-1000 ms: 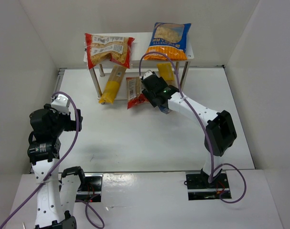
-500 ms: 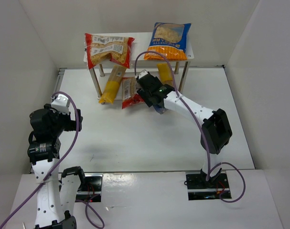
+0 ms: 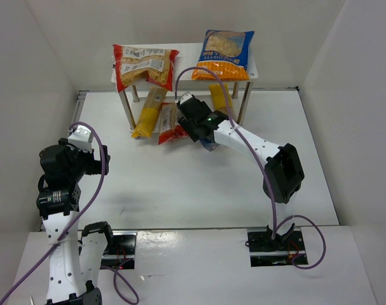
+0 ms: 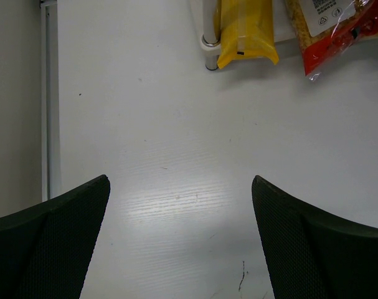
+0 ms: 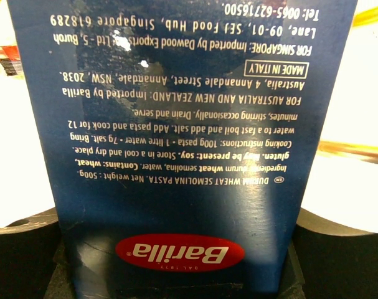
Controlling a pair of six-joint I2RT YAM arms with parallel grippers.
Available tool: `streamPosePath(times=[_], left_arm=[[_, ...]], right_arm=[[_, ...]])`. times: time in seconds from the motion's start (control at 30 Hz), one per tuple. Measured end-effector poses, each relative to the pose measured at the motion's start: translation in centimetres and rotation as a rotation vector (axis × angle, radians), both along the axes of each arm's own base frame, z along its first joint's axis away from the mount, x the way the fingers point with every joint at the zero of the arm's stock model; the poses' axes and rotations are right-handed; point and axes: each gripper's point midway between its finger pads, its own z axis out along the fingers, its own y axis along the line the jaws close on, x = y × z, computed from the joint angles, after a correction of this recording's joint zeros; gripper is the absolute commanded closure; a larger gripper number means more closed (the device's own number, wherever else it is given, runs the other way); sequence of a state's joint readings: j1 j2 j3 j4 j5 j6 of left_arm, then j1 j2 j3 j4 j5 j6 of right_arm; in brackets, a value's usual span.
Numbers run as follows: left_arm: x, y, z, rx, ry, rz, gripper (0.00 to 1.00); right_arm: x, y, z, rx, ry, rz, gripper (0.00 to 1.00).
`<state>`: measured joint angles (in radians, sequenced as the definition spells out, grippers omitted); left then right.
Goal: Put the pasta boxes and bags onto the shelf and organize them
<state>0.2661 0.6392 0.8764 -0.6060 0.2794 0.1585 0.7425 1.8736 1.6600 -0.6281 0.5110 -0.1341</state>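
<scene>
Right arm (image 3: 250, 143) stretched forward (jaws clamped); left arm (image 3: 60, 170) folded, jaws apart.

- The left arm (image 3: 56, 202) and right arm (image 3: 251, 143) are built white with black joints.
- Purple cable (image 3: 106, 166) is looped along each.
- The left gripper (image 4: 179, 180) is black, finely textured.

shelf (image 3: 185, 61) at table (image 3: 180, 184) rear | on top: left bag (image 3: 145, 65), right bag (image 3: 225, 54) | beneath: long bag (image 3: 148, 113) left, second long bag (image 3: 219, 96) right | labelled bag (image 3: 169, 124) between them, at shelf front | box (image 5: 182, 124) just right of it
</scene>
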Motion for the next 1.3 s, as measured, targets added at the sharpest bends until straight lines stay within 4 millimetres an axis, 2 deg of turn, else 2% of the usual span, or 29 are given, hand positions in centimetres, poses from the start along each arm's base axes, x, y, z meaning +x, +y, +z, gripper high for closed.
streamPosePath(times=[0.5, 0.73, 1.0, 1.2, 1.3], left_arm=[[0.0, 0.0, 0.0, 0.0, 0.0, 0.0, 0.0], [0.0, 0.0, 0.0, 0.0, 0.0, 0.0, 0.0], [0.0, 0.0, 0.0, 0.0, 0.0, 0.0, 0.0], [0.0, 0.0, 0.0, 0.0, 0.0, 0.0, 0.0], [0.0, 0.0, 0.0, 0.0, 0.0, 0.0, 0.0]], right_arm=[[0.3, 2.4, 0.5, 0.027, -0.001, 0.035, 1.0], [0.0, 2.6, 0.6, 0.03, -0.006, 0.041, 1.0], [-2.8, 0.1, 0.2, -0.077, -0.041, 0.059, 1.0], [-2.8, -1.2, 0.3, -0.153, -0.079, 0.038, 1.0], [-2.2, -1.7, 1.0, -0.184, -0.12, 0.016, 1.0]])
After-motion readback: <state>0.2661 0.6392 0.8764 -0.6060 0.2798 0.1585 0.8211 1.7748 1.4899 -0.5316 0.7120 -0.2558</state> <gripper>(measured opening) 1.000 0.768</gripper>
